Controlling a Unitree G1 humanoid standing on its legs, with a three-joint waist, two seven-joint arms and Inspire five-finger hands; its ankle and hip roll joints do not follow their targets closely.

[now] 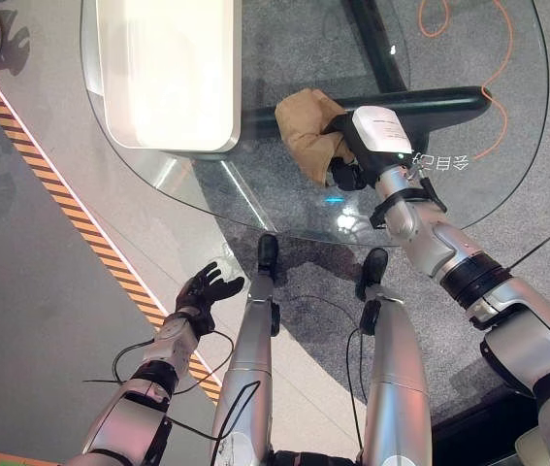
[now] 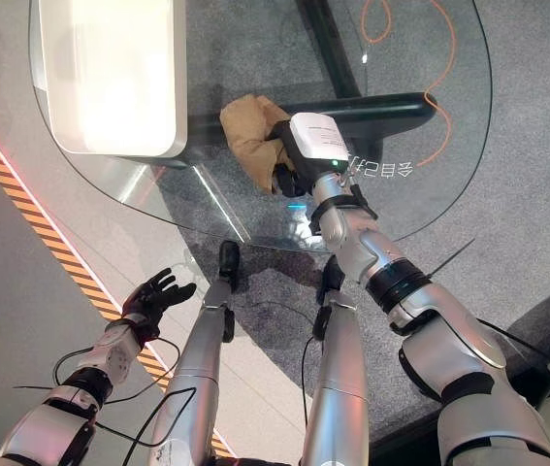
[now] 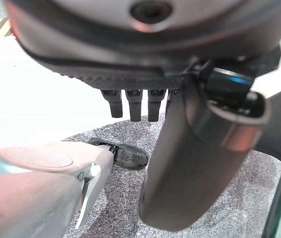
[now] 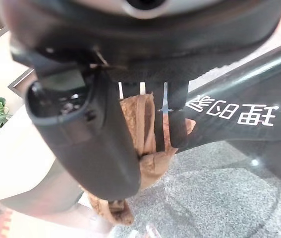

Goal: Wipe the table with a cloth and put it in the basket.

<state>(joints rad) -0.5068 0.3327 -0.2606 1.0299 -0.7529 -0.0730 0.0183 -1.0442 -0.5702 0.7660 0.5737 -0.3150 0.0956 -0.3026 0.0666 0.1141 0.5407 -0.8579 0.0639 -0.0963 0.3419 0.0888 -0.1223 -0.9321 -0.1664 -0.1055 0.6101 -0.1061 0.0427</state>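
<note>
Down by the floor, the left hand (image 1: 207, 288) is kept idle off the table edge, fingers loosely spread, nothing held; further out, the right hand (image 1: 344, 160) is closed on the tan cloth (image 1: 306, 126), curled fingers holding it bunched up just over the glass table (image 1: 207, 194); a white basket (image 1: 168, 73) is parked well to the left on the glass; grey carpet, a striped floor line and an orange cable (image 1: 493, 58) are seen below.
</note>
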